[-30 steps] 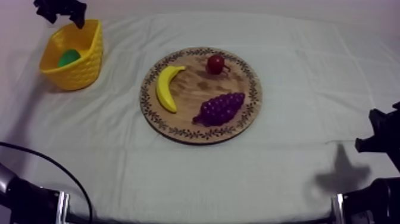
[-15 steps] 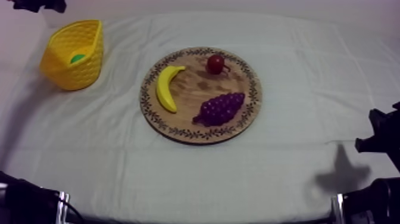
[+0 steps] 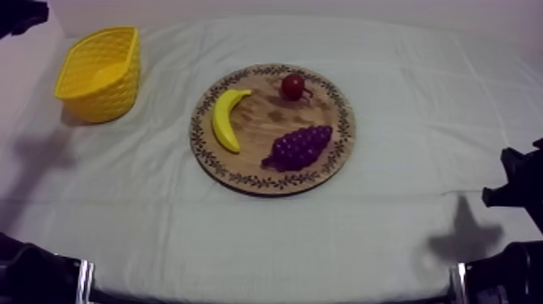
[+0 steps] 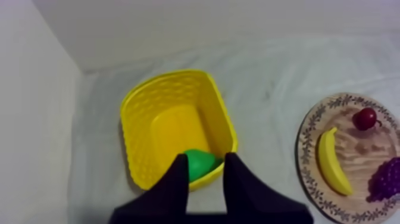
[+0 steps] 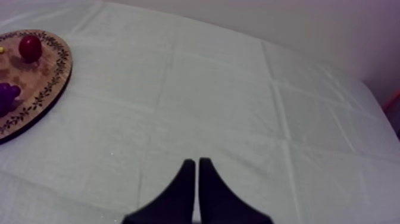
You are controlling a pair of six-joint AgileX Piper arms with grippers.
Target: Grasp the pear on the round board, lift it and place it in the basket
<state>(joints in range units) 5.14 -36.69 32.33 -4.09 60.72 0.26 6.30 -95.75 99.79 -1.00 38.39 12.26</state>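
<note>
The pear (image 4: 202,168) lies inside the yellow basket (image 4: 138,137), on its floor and against its near wall. The left gripper hangs high up, to the left of the basket, with its two black fingers (image 4: 178,179) spread. Nothing is between them, and the green of the pear shows through the gap. The gripper touches neither the pear nor the basket.

From above, the basket (image 3: 101,85) stands near the far left corner of the bench (image 3: 420,97), and its wall hides the pear in that view. The left arm (image 3: 20,14) shows as a black shape just past that corner.

The wooden board (image 3: 267,174) sits in the middle of the bench, well apart from the basket. A banana (image 3: 226,119) lies along the board's left side. A small red fruit (image 3: 292,86) sits close to its far rim, and a bunch of grapes (image 3: 299,147) lies toward its near right rim. The three fruits are apart from one another.

The right gripper (image 3: 517,190) rests at the right edge of the bench, well apart from the board. In the right wrist view its fingers (image 5: 184,184) are pressed together into a narrow wedge with nothing between them. They sit over bare cloth.
</note>
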